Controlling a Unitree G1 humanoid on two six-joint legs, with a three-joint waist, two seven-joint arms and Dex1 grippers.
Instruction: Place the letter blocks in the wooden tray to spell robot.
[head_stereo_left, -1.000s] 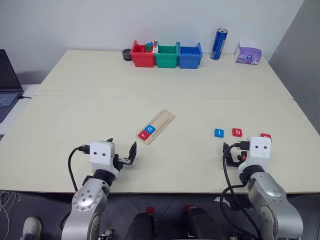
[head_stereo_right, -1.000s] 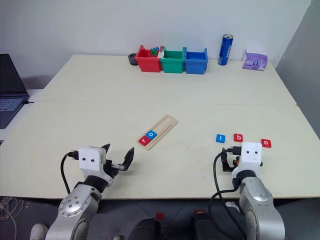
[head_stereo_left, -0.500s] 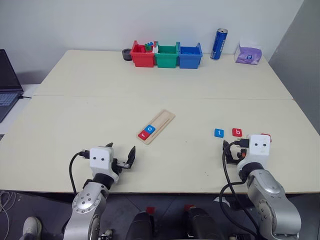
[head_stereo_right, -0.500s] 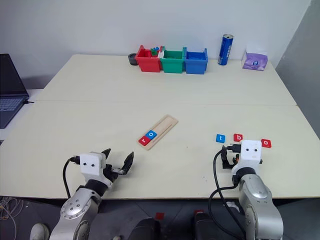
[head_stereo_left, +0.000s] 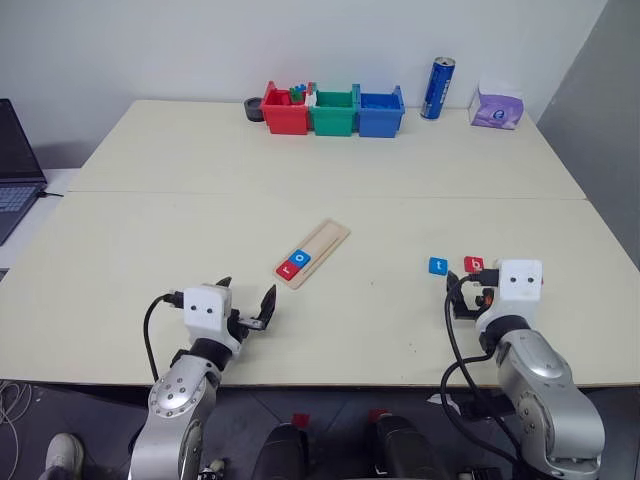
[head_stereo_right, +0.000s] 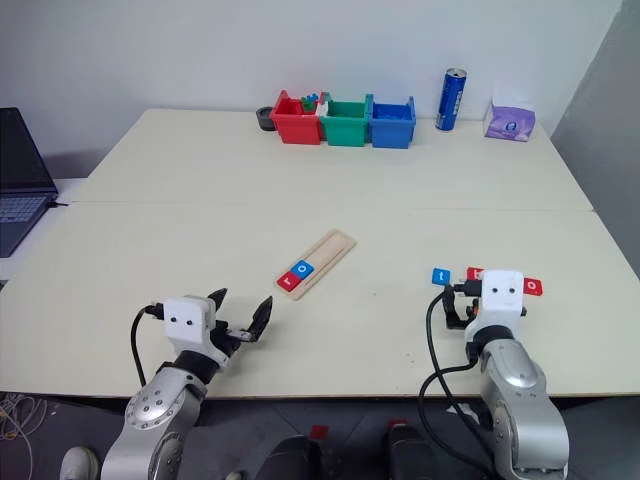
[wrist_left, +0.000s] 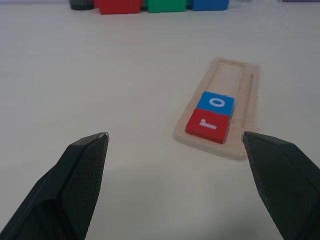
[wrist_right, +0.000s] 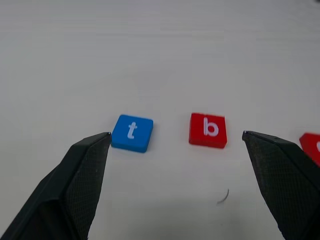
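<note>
Red r (wrist_left: 207, 125) and blue o (wrist_left: 216, 103) in wooden tray (wrist_left: 248, 95); both tools spread, left tool (wrist_left: 175, 145), right tool (wrist_right: 176, 140) facing b (wrist_right: 208, 130)

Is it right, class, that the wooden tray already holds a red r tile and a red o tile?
Not quite. The wooden tray holds a red r tile, but the o tile beside it is blue, not red, as the left wrist view shows.

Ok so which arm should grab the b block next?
The right. Its open gripper already faces the b block, which lies between its fingertips' lines, beside the t. The left gripper is open at the tray, far from the loose blocks.
</note>
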